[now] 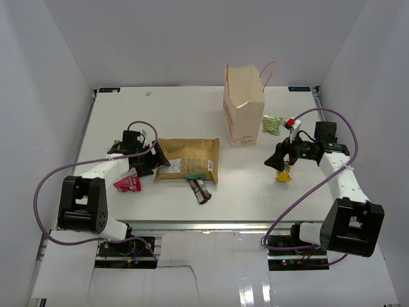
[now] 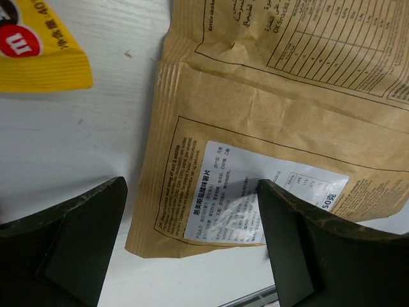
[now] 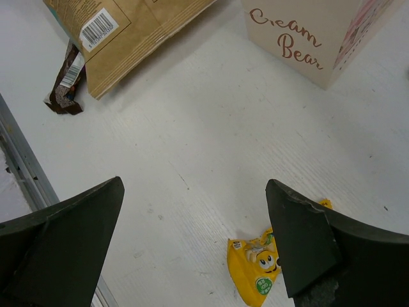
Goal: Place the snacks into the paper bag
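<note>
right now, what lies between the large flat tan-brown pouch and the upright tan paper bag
Nothing: the right wrist view shows only bare white table between the tan-brown pouch and the paper bag.

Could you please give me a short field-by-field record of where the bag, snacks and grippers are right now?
paper bag: upright, open-topped, far centre
large pouch: lying flat, left of centre
left gripper: open, fingers straddling the pouch's corner
right gripper: open, above yellow packet
dark-brown packet: at pouch's near edge
pink packet: left of pouch
green packet: right of bag
</note>
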Controlling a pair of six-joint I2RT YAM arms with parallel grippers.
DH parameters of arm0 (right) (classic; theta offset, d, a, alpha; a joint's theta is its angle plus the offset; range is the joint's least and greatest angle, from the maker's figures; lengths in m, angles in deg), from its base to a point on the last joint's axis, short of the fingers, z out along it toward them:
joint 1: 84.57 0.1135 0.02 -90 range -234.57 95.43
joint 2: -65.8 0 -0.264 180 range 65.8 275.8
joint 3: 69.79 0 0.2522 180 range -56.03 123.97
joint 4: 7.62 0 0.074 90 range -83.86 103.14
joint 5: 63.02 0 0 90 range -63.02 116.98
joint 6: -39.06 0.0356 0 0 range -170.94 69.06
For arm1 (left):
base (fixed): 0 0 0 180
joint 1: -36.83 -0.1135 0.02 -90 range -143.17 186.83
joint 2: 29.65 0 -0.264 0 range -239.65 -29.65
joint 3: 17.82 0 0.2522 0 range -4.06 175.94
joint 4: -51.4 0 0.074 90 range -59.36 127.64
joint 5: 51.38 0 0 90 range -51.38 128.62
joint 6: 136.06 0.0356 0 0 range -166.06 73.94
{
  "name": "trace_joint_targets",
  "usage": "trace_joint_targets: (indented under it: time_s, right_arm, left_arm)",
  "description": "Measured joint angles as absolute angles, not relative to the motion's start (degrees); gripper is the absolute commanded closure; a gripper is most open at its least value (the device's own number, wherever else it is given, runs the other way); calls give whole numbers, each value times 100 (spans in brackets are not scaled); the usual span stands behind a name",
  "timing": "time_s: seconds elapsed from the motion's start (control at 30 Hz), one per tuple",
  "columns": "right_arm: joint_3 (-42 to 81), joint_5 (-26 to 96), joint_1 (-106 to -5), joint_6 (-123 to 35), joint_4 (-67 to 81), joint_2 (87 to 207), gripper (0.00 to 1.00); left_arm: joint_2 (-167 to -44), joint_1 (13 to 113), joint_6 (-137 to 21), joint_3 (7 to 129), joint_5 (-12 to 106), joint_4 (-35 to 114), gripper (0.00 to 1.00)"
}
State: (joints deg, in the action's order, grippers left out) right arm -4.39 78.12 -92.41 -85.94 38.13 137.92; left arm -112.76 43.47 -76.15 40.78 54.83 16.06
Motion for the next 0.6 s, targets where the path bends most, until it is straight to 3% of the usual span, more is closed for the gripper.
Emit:
trace_joint_targets:
  time_s: [0.07,0.37,0.53,0.6]
  right_arm:
    - [-439,7812,-9241,-8596,3813,13792,2]
    - [-511,7827,-9241,-8660,3808,13792,0]
    - [-612,7938,-9241,-8817,3843,13790,0]
    - [-625,8048,-9239,-8979,3985,13787,0]
  left_arm:
    - [-11399,4358,-7508,4047,5601,1728,9]
    - [-11738,4358,-7425,3842,6486,2535,40]
    - [-11818,4351,-7595,3649,6963,2959,74]
    - [-11849,4342,-7685,3590,7148,3140,82]
